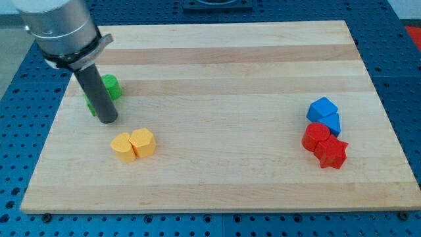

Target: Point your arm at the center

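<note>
Item 1, the arm: a grey-collared xArm enters from the view's top left and ends in a straight dark rod; no fingers are fitted, so there is nothing to open, close or grip. My tip (108, 120) rests on the counter (223, 59) near its left edge, well to the left of the board's middle.

Item 2, green blocks (112, 86): at least one, possibly two, tucked directly behind the rod toward the view's top; the rod hides part of them, so their shape and whether the tip touches them cannot be told.

Item 3, two yellow blocks (133, 144): a rounded, heart-like piece and a hexagonal one touching side by side, just below and to the right of the tip, apart from it.

Item 4, blue blocks (324, 114): two angular pieces stacked close together near the right edge.

Item 5, red blocks (324, 145): one rounded, one star-shaped (332, 154), touching each other and the blue pair above them.

Item 6, the task's target: the centre of the board (220, 112), bare wood, with every cluster lying toward the sides. By my judgement the pointing is not yet done; the tip would need to travel rightward, and a path passing above the yellow pair looks free of obstruction
</note>
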Controlling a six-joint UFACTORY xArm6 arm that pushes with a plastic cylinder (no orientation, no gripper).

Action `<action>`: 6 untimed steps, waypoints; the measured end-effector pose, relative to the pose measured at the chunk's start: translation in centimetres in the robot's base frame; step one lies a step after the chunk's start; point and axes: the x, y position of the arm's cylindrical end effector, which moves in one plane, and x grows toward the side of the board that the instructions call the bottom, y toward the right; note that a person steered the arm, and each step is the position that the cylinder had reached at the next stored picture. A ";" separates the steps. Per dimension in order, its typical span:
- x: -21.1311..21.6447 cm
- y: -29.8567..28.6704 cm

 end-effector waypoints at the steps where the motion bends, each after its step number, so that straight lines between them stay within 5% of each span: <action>1: -2.5 3.3; 6: 2.2 15.5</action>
